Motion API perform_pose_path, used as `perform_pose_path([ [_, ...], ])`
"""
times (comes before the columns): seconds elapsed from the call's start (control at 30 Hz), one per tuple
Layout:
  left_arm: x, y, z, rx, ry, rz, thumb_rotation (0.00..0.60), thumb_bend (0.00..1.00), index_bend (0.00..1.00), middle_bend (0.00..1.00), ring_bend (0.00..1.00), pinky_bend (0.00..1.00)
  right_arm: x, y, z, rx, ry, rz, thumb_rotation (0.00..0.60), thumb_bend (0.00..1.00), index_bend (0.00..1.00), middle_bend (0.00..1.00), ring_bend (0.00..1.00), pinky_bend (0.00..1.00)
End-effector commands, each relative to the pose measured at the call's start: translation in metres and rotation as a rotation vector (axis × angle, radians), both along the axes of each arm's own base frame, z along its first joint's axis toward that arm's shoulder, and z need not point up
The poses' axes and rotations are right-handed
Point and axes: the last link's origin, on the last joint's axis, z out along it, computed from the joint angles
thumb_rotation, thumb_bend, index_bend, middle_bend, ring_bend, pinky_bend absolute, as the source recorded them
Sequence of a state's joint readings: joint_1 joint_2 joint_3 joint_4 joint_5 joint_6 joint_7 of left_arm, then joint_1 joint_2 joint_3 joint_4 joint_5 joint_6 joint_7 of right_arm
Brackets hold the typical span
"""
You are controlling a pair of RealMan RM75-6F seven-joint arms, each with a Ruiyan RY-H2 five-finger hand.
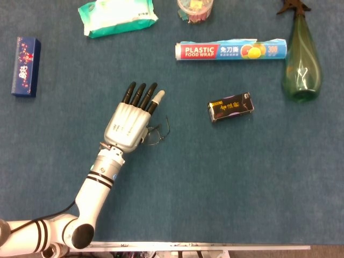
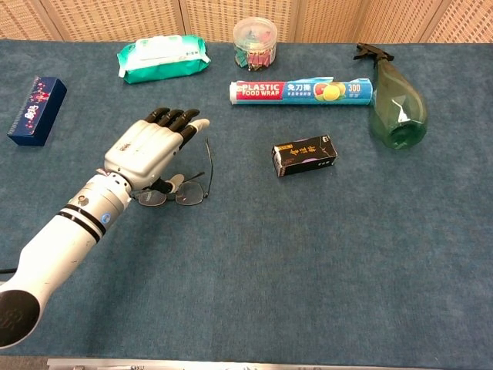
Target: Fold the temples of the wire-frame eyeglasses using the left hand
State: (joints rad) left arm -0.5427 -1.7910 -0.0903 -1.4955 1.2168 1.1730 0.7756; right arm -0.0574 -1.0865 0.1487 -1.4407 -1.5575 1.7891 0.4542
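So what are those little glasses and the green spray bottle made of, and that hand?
The eyeglasses look like thin dark metal wire with clear lenses, since the rims and temples are hairline thin. The spray bottle seems translucent green plastic or glass; the mat shows through it. The left hand has a silvery, metal-looking back with a sheen, and dark, probably rubbery fingers.

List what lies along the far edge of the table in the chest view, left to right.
Blue box → wipes pack → clip jar → food wrap roll → green spray bottle.
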Motion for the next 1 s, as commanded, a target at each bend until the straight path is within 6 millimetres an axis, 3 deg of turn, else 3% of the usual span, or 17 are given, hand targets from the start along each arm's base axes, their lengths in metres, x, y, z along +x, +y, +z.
perform_pose_path([
  [0.03,-0.001,0.0,-0.001,-0.004,0.002,0.002,0.6,0.32,0.06,0.0,0.0,0.0,0.0,0.0,0.0,-0.001,0.0,0.0,0.6,0.19,0.33,0.29,0.23,0.38],
  [0.63,-0.007,0.001,-0.003,-0.001,0.005,0.015,0.6,0.32,0.06,0.0,0.0,0.0,0.0,0.001,0.0,-0.002,0.001,0.0,0.6,0.19,0.33,0.29,0.23,0.38],
  [1.0,-0.023,0.004,0.012,0.036,0.014,0.041,0.6,0.32,0.06,0.0,0.0,0.0,0.0,0.001,0.0,-0.001,0.003,0.001,0.6,0.19,0.33,0.29,0.23,0.38],
])
